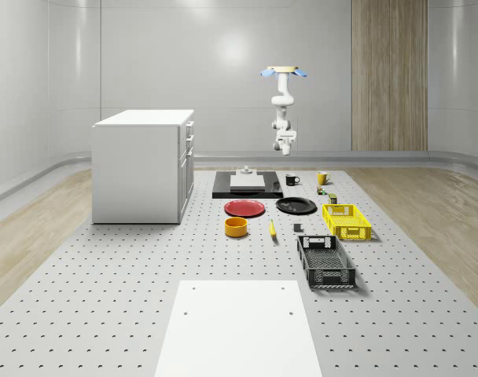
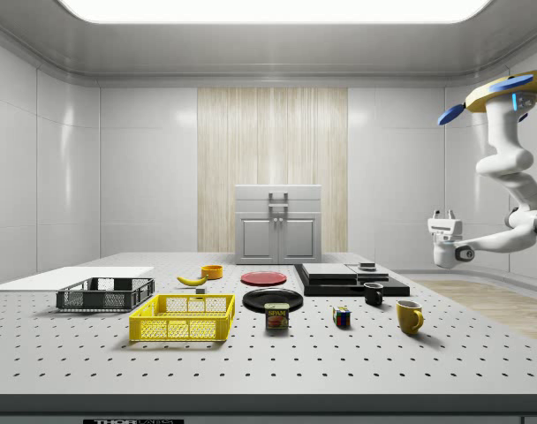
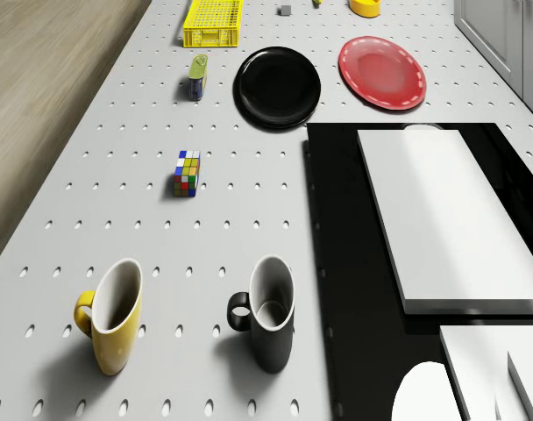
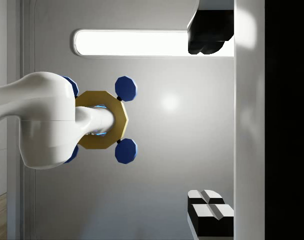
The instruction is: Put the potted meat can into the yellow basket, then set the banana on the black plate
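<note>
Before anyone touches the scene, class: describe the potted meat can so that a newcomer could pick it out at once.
Start at the perforated table and find the yellow basket. In the side view, the potted meat can stands just to the basket's right, in front of the black plate. Unlike the multicoloured puzzle cube further right, it is a small tin with a dark label and yellow lettering.

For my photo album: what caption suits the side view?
Drone hovers with gripper raised, far from potted meat can.

Simulated lab, perforated table, bare panelled walls (image 1: 223, 71)
</note>
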